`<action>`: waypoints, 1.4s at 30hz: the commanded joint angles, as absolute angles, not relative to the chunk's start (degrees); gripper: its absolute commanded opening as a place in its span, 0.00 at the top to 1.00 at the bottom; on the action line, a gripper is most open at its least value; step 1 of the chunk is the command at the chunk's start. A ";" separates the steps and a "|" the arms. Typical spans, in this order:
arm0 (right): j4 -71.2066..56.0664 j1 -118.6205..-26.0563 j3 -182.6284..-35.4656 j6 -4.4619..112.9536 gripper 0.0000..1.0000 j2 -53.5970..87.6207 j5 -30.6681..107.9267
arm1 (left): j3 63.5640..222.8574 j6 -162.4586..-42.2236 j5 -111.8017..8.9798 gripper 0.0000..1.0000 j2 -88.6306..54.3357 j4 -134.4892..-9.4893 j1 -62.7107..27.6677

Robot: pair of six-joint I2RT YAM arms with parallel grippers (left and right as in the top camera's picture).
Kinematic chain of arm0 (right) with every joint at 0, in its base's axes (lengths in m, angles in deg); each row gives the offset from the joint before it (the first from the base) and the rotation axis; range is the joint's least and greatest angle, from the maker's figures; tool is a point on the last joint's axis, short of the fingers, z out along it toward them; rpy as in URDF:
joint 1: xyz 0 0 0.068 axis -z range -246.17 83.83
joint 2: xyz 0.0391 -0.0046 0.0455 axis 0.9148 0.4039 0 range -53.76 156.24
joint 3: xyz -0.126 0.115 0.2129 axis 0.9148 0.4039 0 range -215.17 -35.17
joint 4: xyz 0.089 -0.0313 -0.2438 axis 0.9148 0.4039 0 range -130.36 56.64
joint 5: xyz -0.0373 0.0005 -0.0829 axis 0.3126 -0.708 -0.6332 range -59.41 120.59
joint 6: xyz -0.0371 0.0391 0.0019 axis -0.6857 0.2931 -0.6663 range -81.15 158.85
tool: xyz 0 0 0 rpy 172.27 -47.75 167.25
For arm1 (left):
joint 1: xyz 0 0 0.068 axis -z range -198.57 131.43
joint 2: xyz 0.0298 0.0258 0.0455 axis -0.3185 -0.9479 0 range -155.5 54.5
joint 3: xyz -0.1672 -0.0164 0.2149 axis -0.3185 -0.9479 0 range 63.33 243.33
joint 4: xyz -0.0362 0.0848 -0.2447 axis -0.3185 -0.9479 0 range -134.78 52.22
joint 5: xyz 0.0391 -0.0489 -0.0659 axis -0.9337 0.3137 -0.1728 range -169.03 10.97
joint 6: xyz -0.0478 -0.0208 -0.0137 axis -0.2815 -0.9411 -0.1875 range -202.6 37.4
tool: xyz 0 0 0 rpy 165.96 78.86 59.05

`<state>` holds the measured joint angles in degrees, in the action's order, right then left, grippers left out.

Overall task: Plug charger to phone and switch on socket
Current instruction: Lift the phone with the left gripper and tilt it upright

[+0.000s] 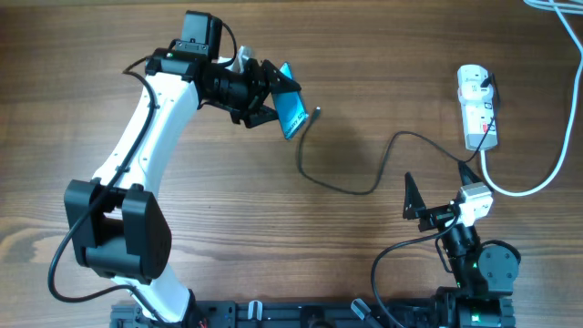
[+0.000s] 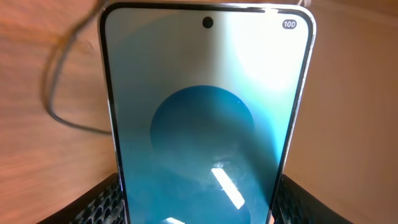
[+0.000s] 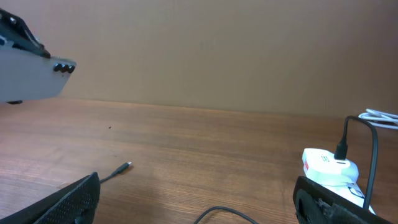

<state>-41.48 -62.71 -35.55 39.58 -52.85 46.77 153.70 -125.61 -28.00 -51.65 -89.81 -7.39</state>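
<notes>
My left gripper [image 1: 273, 96] is shut on the phone [image 1: 291, 107] and holds it tilted above the table; the lit teal-and-white screen fills the left wrist view [image 2: 208, 124]. The charger, a thin black cable [image 1: 351, 187], runs from the socket across the table, and its metallic plug tip [image 1: 316, 112] lies just right of the phone; the tip also shows in the right wrist view [image 3: 126, 165]. The socket, a white power strip [image 1: 476, 107] with a black plug in it, lies at the far right, also in the right wrist view [image 3: 329, 168]. My right gripper [image 1: 437, 187] is open and empty near the front right.
A thick white cord [image 1: 547, 178] loops from the socket to the right edge of the table. The left arm's white links [image 1: 137, 155] reach across the left half. The phone's grey back [image 3: 31, 78] hangs at the upper left of the right wrist view.
</notes>
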 commanded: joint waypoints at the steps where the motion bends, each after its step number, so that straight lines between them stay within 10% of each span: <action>1: -41.63 -62.99 -35.47 38.88 0.00 -52.96 46.05 | 153.68 -133.80 -19.13 0.36 -49.62 -89.64 -7.52; 42: -41.63 -62.99 -35.47 38.90 0.00 -52.96 46.05 | 153.66 -149.15 -8.92 0.39 -49.62 -89.66 -7.61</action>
<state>-41.48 -62.71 -35.55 39.58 -52.85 46.77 153.70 -148.56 -11.61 -51.65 -89.79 -7.39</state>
